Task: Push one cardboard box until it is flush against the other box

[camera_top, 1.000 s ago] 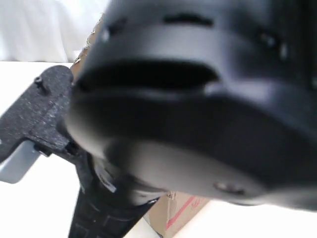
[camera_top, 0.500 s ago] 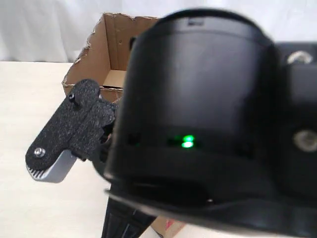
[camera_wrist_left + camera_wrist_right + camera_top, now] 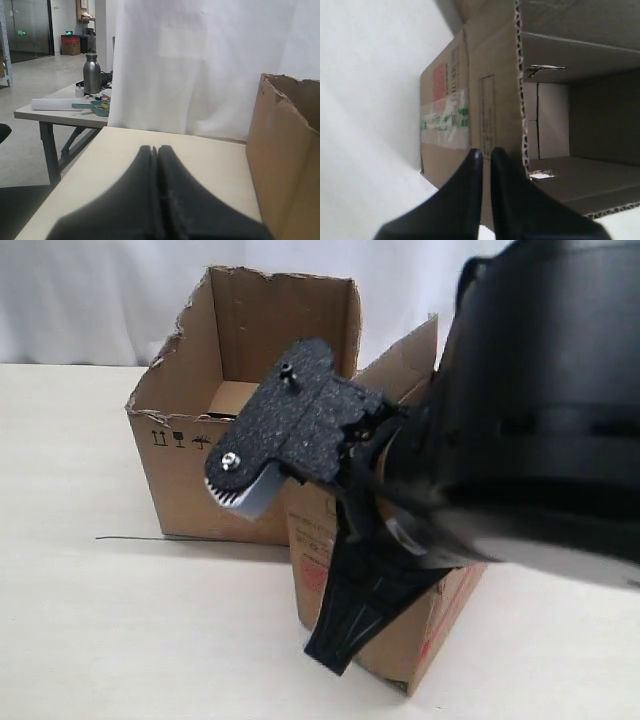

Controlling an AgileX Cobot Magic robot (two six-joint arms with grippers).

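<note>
The cardboard box [image 3: 312, 540], narrow with raised flaps and red print, stands at the front right, turned at an angle. The other box [image 3: 190, 485], wide with a torn rim, stands behind it to the left. The arm hides where they meet. My right gripper [image 3: 332, 652] points down over the cardboard box's front face. In the right wrist view the right gripper [image 3: 485, 151] is shut, with only a slit between its fingers, by the box's outer wall [image 3: 485, 100] near the green-striped tape [image 3: 445, 120]. My left gripper [image 3: 155, 148] is shut and empty above the table, with the other box [image 3: 285, 170] beside it.
The cream table [image 3: 90, 630] extends left and in front of the boxes. A thin dark line [image 3: 130, 538] lies on it by the wide box. White curtain hangs behind. Beyond the table's edge stands another table [image 3: 55, 112] with a metal bottle [image 3: 92, 74].
My right arm, which filled the exterior view, has swung right. Both boxes now show, with the gripper over the narrow box's front.
</note>
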